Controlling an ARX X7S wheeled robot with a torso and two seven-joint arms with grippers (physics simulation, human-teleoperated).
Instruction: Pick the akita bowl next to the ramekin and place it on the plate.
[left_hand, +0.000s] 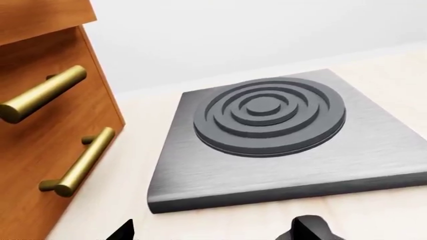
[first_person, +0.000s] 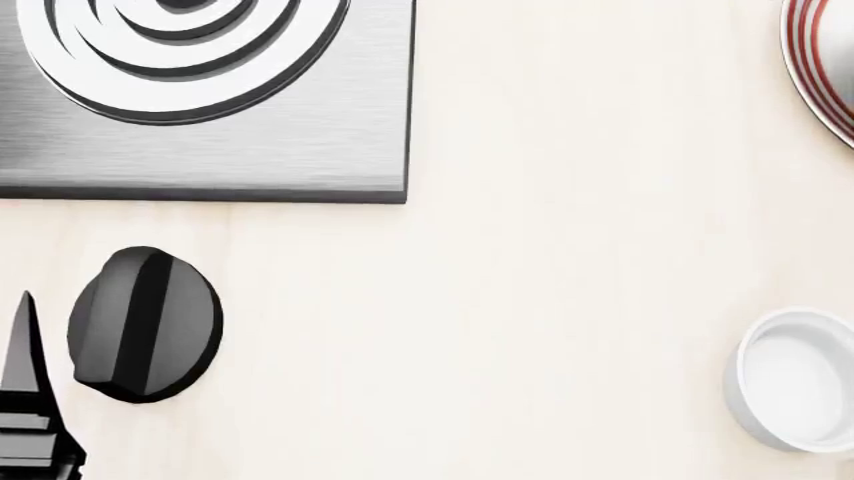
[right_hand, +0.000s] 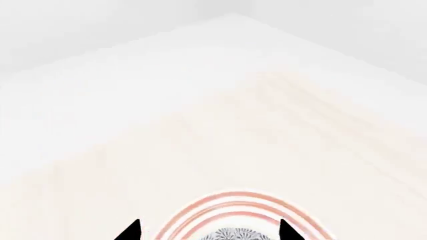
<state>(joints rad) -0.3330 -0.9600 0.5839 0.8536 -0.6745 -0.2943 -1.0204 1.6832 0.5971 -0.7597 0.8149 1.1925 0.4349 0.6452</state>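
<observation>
In the right wrist view only the top of the akita bowl (right_hand: 231, 235) shows, a grey speckled patch at the frame's lower edge. It lies inside the red rings of the plate (right_hand: 195, 209). My right gripper (right_hand: 210, 232) is open, its two dark tips standing wide on either side of the bowl and apart from it. The head view catches the plate's edge (first_person: 817, 70) at the far right and the plain white ramekin (first_person: 798, 378) at the near right. My left gripper (left_hand: 217, 231) is open over bare counter with nothing between its tips. One of its fingers (first_person: 24, 350) shows at the head view's lower left.
A grey stove plate (first_person: 267, 150) with a ringed burner (left_hand: 269, 116) lies at the far left. A black knob (first_person: 144, 324) sits near it, beside my left finger. A wooden cabinet (left_hand: 40, 150) with brass handles (left_hand: 43, 95) stands close to the left gripper.
</observation>
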